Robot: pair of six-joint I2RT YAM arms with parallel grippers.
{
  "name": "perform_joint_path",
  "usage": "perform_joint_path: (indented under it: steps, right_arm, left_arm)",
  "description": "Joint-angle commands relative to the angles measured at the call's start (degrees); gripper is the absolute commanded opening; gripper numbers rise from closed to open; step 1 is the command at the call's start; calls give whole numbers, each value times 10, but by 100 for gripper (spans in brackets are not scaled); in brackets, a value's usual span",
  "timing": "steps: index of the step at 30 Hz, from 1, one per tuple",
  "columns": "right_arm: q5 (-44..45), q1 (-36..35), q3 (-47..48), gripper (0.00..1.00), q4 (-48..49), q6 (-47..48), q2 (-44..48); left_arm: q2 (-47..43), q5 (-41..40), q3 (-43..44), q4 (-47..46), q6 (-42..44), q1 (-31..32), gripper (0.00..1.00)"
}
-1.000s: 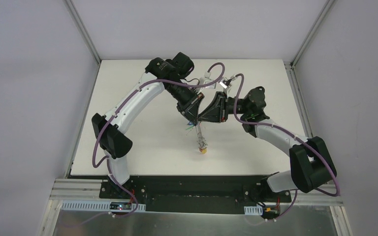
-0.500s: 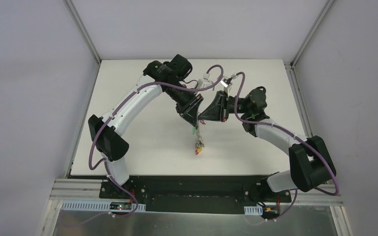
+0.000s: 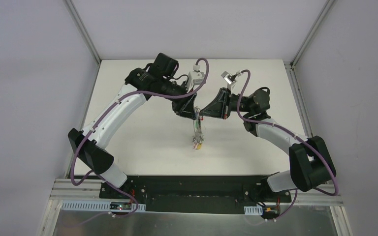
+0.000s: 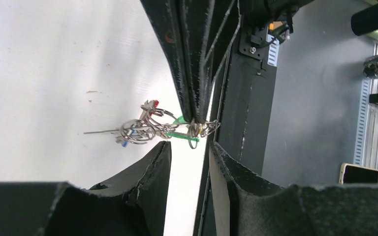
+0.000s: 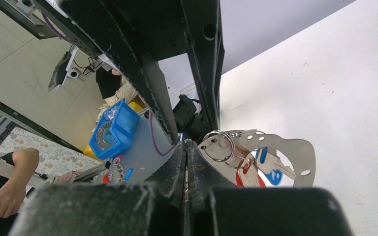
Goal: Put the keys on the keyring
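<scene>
- Keys (image 3: 197, 140) hang in a bunch over the middle of the counter (image 3: 142, 147), just below the two pincer tips. I cannot tell whether the lowest one touches the counter.
- My right pincer (image 4: 197, 118) is clenched. As far as I can make out, it pinches the end of the keyring's metal plate, and the bunch dangles from that point.
- My left pincer (image 4: 189, 147) is released, its fingers apart with nothing between them, just beside the green tag (image 4: 179, 135).
- I judge this to be a re-grip: the left must take hold of the metal plate while the right steadies it.
- To do it well, I would hold the right arm steady so the bunch does not swing. Then I would bring the left in slowly and close on the plate alone, not on a tag.
- Threaded keys should not slide off if the free end tips down, as their rings pass through holes in the plate.
</scene>
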State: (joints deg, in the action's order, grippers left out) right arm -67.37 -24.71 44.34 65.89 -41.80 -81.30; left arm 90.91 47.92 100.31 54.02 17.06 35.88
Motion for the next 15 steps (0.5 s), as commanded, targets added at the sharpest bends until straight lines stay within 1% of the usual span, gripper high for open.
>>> perform_joint_path:
  steps: [1, 7, 15]
  right_arm:
    - [9, 4, 3, 0, 52, -11, 8]
    - [8, 5, 4, 0, 52, -11, 9]
    - [11, 8, 2, 0, 52, -10, 5]
  left_arm:
    - [-11, 19, -8, -50, -24, -9, 35]
    - [2, 44, -21, -71, -51, -9, 35]
    - [-1, 75, -46, -94, -75, -9, 32]
